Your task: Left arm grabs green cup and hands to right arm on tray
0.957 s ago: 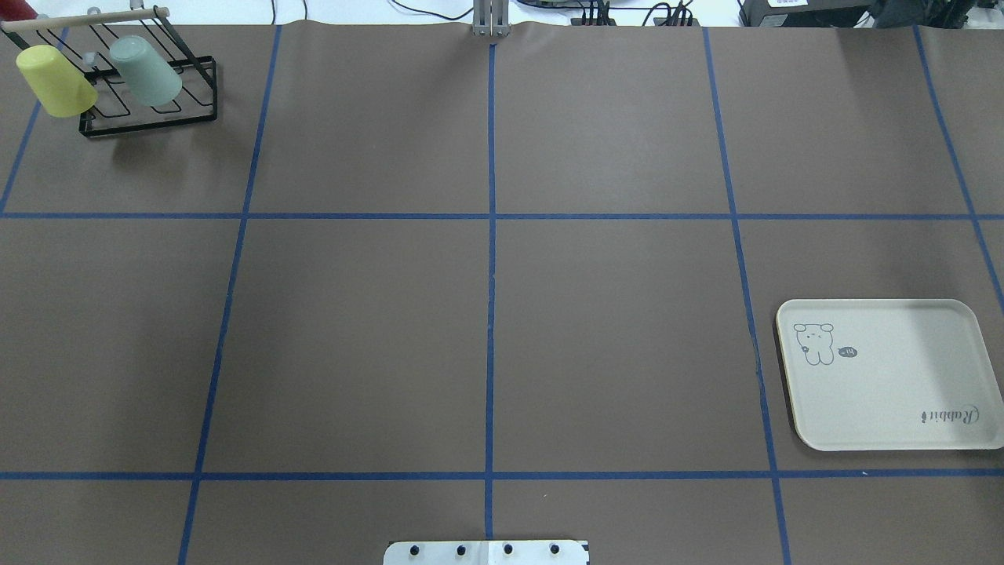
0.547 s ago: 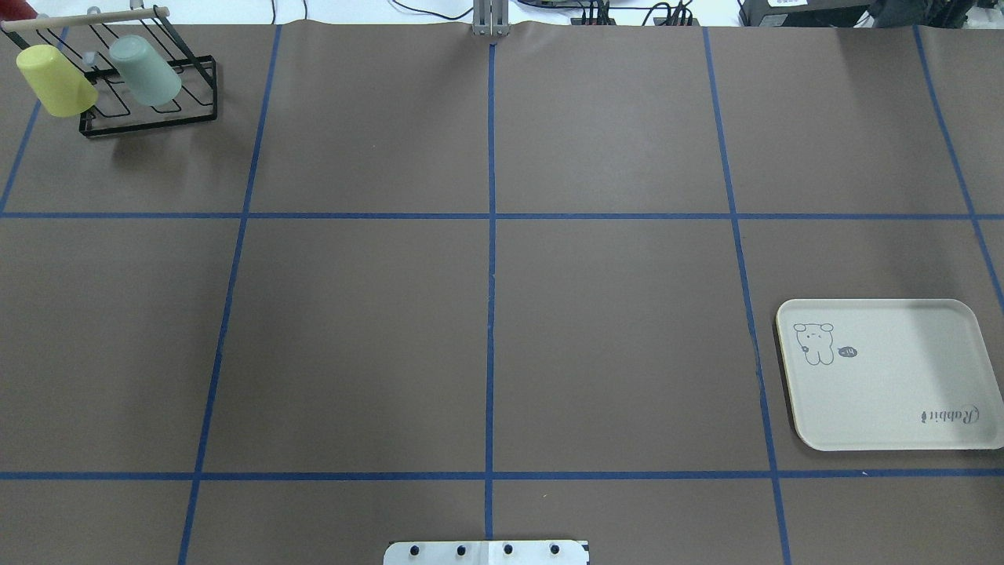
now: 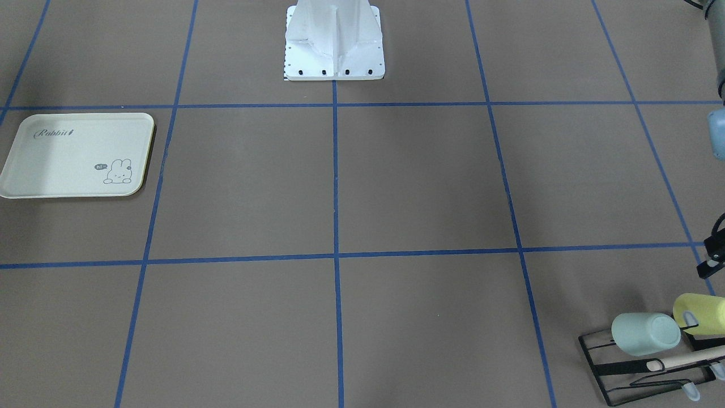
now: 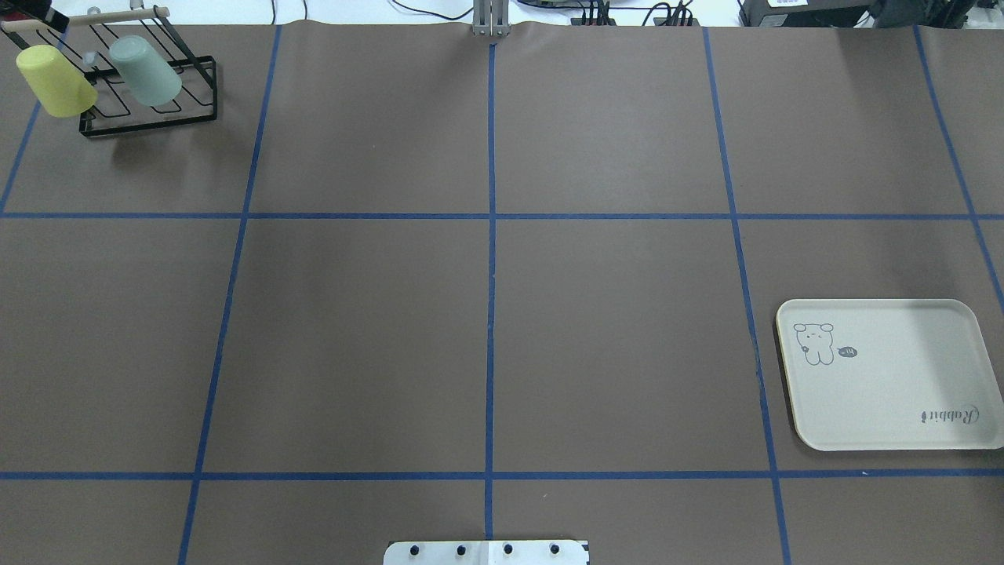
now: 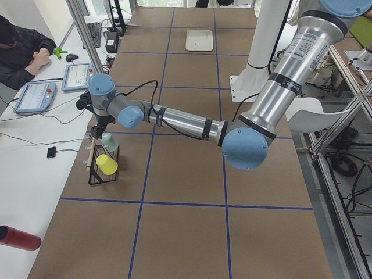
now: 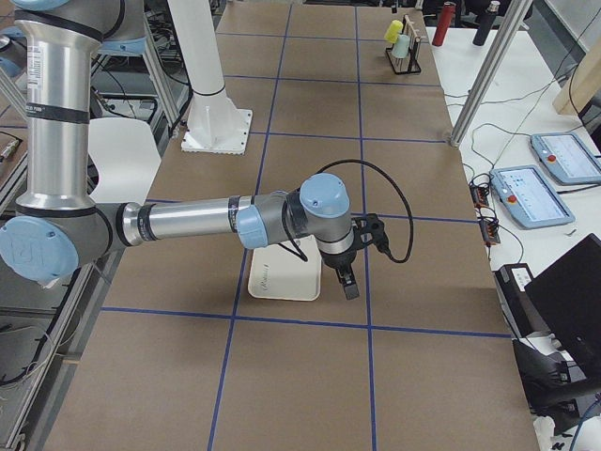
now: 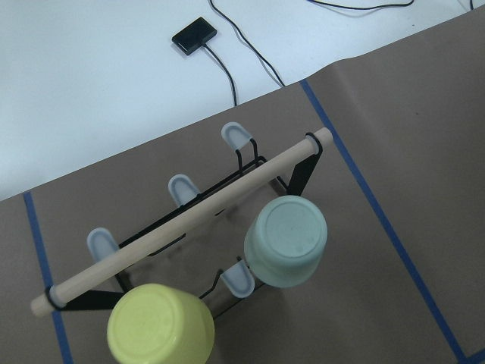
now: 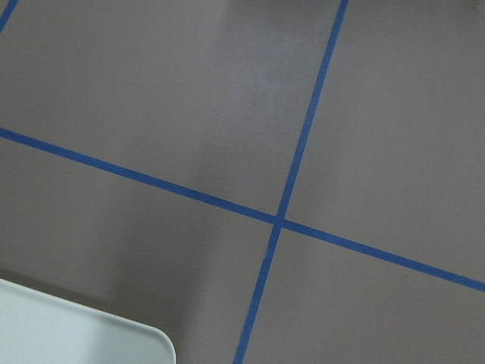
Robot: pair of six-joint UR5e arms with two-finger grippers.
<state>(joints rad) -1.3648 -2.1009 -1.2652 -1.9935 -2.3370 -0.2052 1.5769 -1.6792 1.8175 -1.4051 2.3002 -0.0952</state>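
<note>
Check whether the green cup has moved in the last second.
No. The green cup sits unmoved on the black wire rack, beside the yellow cup.

Items the tabletop (image 4: 353, 329) held: green cup (image 4: 145, 71), one; yellow cup (image 4: 55, 80), one; wire rack (image 7: 189, 216), one; tray (image 4: 886, 392), one.

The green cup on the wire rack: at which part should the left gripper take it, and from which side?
Grip the green cup across its side wall near the closed base, probably coming from above along its tilted axis. It sits upside down on the black rack, base up. Keep clear of the wooden bar and the yellow cup.
</note>
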